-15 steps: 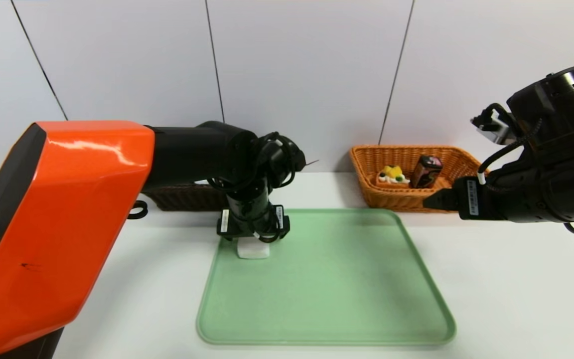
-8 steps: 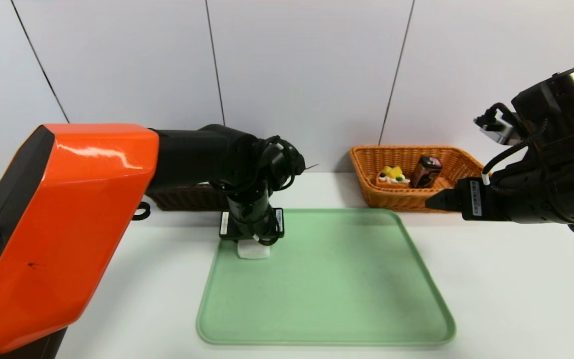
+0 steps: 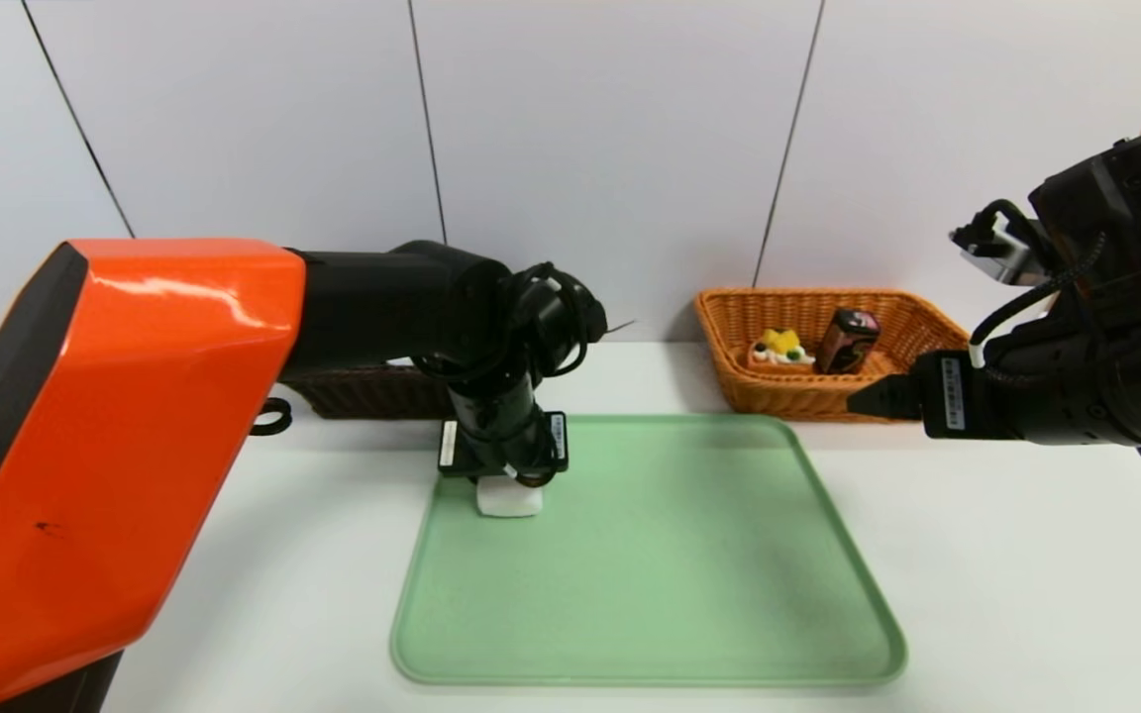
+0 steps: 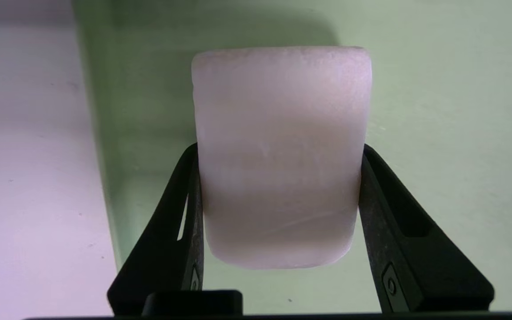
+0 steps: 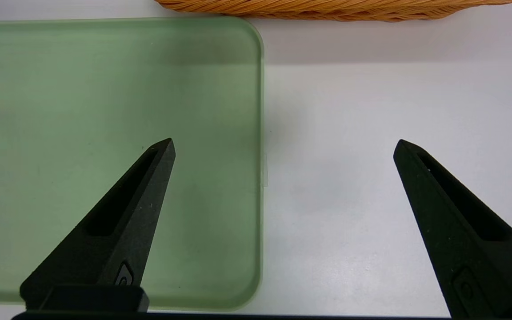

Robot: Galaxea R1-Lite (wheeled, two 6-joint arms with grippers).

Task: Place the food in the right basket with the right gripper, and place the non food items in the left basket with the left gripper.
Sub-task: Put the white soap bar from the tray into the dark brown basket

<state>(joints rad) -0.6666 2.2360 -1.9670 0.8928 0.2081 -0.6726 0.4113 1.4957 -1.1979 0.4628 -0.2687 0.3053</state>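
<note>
Head view: a pale green plastic tray [image 3: 650, 564] lies on a white tabletop [image 3: 1006, 555]. The left claw [image 3: 503, 477] points straight down at the tray's far left corner, onto a small white rounded block [image 3: 508, 498], likely soap or an eraser, so non-food. The dark woven left basket [image 3: 372, 391] sits just behind the arm. The orange wicker right basket [image 3: 912, 309] already holds a cake slice with yellow topping [image 3: 778, 350] and a dark snack packet [image 3: 848, 340]. The right claw [image 3: 868, 398] hovers in front of that basket.

Left wrist view: both black fingers [image 4: 185, 222] press the block's [image 4: 280, 155] long sides, gripping its lower half; it seems to rest on the tray [image 4: 460, 111]. It looks light, stiff and smooth, perhaps slippery, so holding the flat sides squarely seems wise.

Right wrist view: the right claw [image 5: 282, 146] is spread wide and empty above the tray's [image 5: 105, 89] edge and the tabletop [image 5: 371, 111].
</note>
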